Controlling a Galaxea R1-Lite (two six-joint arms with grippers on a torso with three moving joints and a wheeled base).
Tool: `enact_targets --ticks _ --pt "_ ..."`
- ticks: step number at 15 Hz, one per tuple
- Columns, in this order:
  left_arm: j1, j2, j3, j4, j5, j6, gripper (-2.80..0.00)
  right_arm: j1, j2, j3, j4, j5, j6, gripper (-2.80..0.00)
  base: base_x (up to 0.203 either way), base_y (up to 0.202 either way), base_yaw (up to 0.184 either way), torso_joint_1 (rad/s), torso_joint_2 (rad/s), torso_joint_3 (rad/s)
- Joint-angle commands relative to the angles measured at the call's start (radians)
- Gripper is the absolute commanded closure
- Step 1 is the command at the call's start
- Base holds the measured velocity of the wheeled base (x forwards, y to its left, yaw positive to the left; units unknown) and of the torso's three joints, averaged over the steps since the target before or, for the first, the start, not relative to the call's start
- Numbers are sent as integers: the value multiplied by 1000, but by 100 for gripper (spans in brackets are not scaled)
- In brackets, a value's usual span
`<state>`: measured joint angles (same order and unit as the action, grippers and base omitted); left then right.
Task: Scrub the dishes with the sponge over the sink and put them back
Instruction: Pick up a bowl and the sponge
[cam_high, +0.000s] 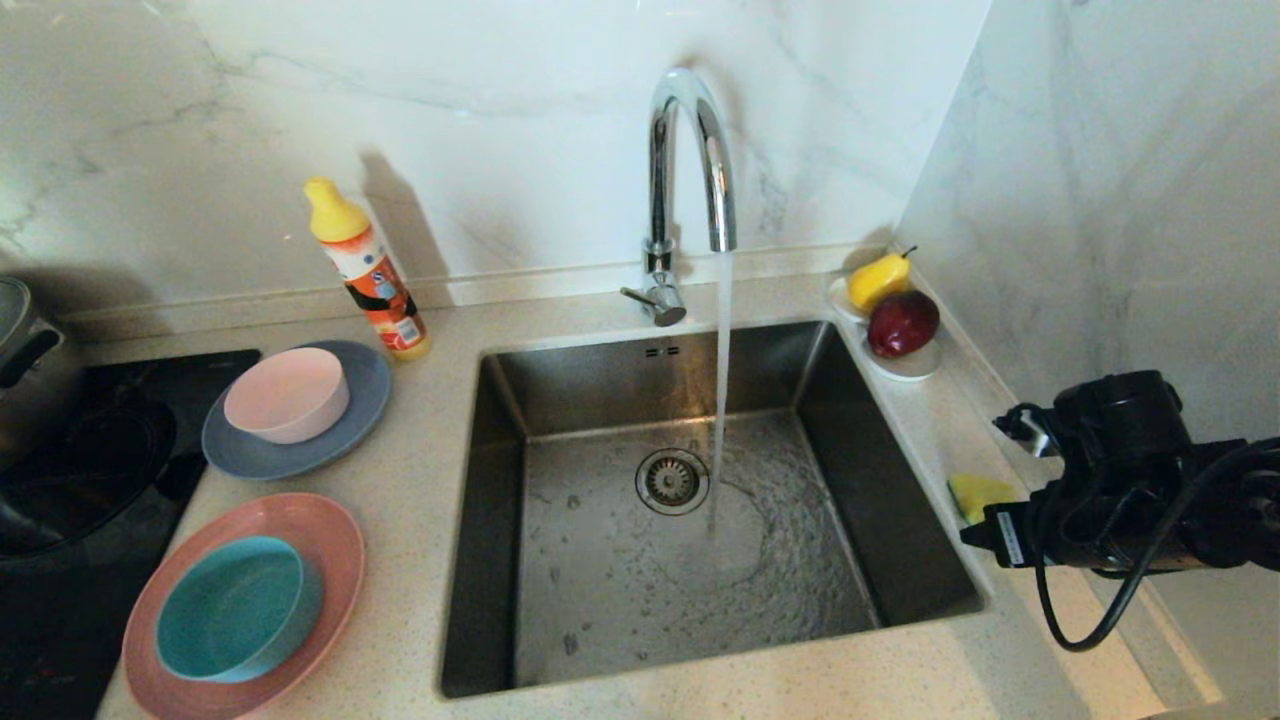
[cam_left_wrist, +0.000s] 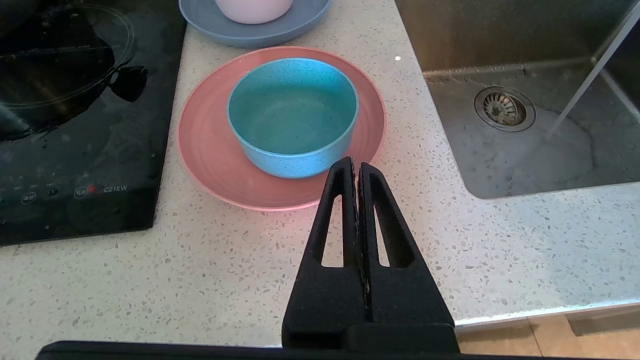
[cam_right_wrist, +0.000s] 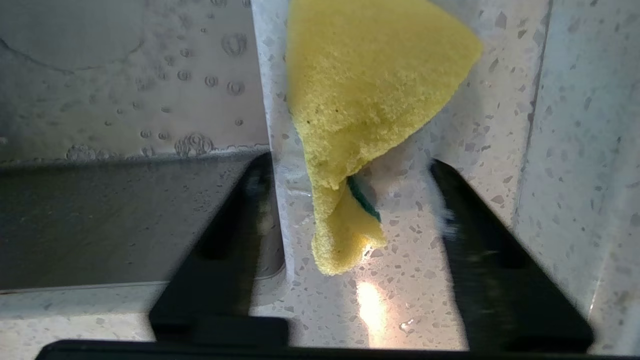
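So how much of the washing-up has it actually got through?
Only the tap is running into the sink. In hand: the right gripper, jaws open, straddles the sponge on the counter. Left: the teal bowl on the pink plate and the pale bowl on the grey-blue plate sit unscrubbed.

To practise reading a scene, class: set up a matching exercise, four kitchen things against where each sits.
Things:
1. teal bowl
2. pale bowl
3. sponge
4. pear

Places:
A. on the counter right of the sink
B. on the grey-blue plate
C. on the white dish, beside the apple
D. on the pink plate

Pairs: 1-D, 2-B, 3-A, 4-C
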<state>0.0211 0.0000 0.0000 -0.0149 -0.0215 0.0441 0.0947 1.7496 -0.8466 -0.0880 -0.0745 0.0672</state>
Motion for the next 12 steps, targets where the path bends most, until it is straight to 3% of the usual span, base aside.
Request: enact_targets --ticks 1,9,12 --pt "0 2 12 0 0 0 0 0 7 -3 -1 -1 0 0 0 0 0 0 0 0" --pt "0 2 12 0 0 0 0 0 -23 -2 8 -1 -1 0 0 0 0 0 0 0" --pt "0 2 12 0 0 0 0 11 -122 -5 82 11 -3 0 0 0 0 0 0 0"
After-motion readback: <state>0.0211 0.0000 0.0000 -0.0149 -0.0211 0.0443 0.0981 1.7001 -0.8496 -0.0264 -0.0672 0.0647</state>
